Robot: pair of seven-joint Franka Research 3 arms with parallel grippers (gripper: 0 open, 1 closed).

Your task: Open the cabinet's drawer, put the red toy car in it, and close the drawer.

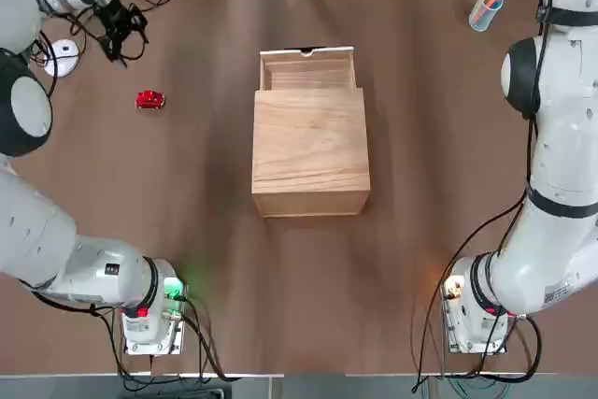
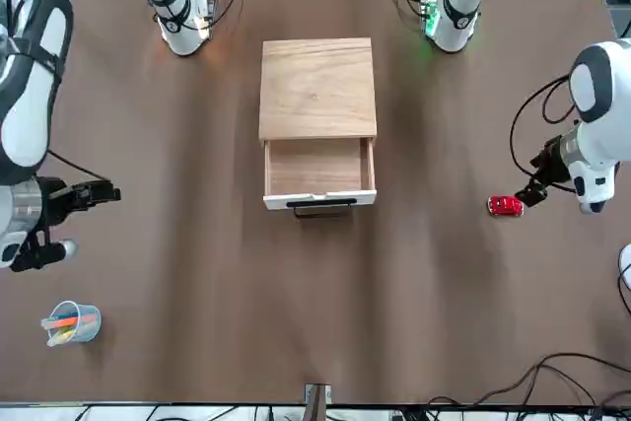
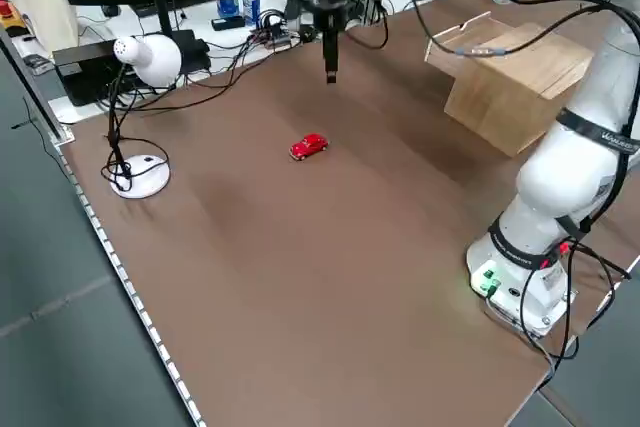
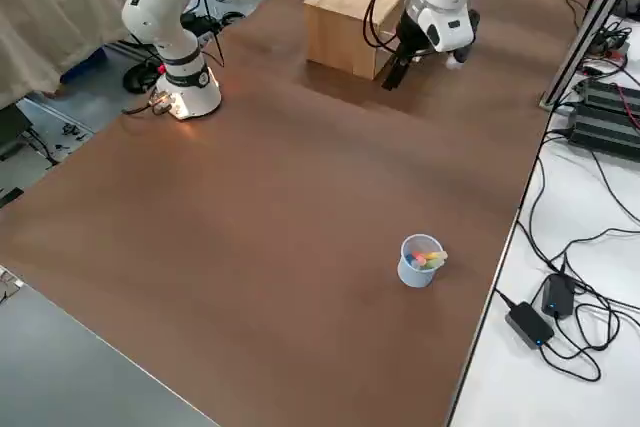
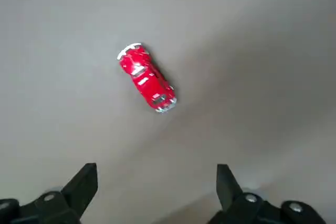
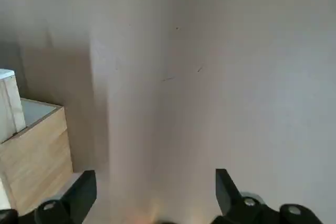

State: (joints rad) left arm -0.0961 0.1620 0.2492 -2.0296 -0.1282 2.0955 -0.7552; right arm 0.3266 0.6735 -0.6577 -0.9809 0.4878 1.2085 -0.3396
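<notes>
1. the left pincer hangs above the counter near its far left corner, fingers spread wide, empty.
2. the red toy car lies on the counter just beside it, untouched, well left of the cabinet.
3. the drawer stands pulled out toward the far edge, empty.
4. the right pincer hovers wide open and empty right of the cabinet.
</notes>
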